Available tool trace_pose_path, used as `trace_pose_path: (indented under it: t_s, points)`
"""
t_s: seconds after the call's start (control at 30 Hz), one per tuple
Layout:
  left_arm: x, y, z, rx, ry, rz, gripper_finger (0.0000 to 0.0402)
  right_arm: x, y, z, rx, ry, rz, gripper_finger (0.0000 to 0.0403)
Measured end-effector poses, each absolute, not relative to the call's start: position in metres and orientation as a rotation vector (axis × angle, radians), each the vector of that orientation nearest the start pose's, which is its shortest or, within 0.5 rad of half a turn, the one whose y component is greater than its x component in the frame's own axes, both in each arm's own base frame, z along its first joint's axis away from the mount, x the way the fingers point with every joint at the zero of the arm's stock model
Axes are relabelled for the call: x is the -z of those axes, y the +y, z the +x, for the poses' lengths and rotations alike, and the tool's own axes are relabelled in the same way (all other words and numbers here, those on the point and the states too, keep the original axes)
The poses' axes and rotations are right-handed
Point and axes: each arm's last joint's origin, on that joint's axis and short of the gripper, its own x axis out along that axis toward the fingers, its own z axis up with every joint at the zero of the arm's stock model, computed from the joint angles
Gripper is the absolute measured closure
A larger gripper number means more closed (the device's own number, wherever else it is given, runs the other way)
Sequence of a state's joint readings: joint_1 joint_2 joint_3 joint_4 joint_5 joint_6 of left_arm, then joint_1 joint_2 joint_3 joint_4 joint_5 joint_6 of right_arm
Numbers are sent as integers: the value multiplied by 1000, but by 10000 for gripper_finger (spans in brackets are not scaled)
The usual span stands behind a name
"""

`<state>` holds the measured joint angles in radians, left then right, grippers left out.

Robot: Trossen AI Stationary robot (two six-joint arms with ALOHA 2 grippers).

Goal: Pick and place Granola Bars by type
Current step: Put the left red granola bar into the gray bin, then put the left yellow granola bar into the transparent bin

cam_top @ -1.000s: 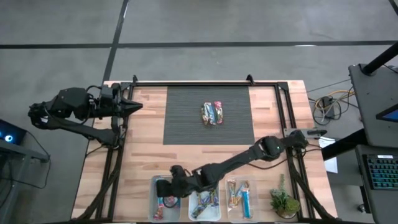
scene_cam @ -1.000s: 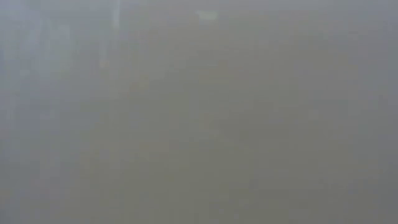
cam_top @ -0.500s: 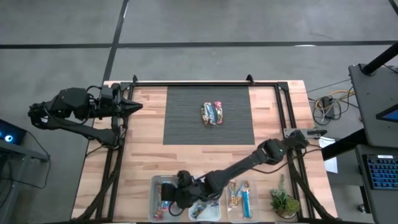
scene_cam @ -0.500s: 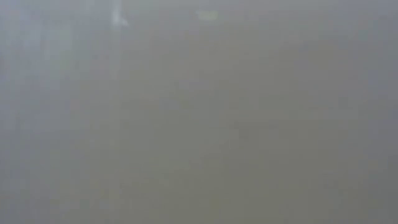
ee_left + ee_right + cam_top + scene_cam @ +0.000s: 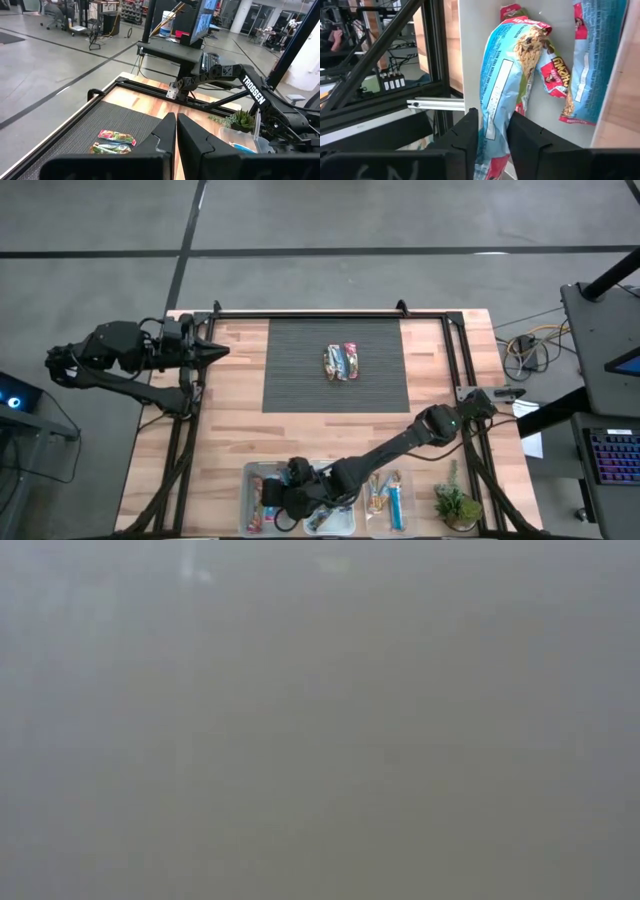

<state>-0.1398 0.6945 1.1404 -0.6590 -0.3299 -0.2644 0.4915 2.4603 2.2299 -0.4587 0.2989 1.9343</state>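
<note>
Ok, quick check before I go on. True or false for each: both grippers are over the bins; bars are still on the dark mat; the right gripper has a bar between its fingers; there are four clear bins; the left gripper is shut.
1. Both grippers are over the bins. False: only the right gripper is over the leftmost clear rectangular plastic bin; the left gripper waits at the table's far left edge.
2. Bars remain on the dark ribbed mat. True: three shiny wrapped bars lie together there.
3. The right gripper has a bar between its fingers. True: a light blue wrapped granola bar, over the bin.
4. There are four clear bins. False: three, side by side.
5. The left gripper is shut. True.
</note>
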Motion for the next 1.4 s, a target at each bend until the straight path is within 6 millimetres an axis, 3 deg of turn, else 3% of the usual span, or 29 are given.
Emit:
trace_pose_path:
  t_s: [0.43, 0.73, 0.97, 1.23, 1.4]
  points:
    - [-412, -5, 106, -217, 184, -212, 402, -206, 251, 488, 488, 587, 1577, 218]
    - [-412, -5, 106, -217, 184, -213, 402, -206, 251, 488, 475, 593, 1541, 203]
    - [-412, -5, 106, -217, 184, -216, 402, -207, 252, 488, 462, 603, 1528, 229]
    - [-412, -5, 106, -217, 183, -217, 402, -210, 252, 488, 447, 600, 1529, 316]
    - [-412, -5, 106, -217, 183, -217, 402, -223, 251, 486, 398, 601, 1468, 363]
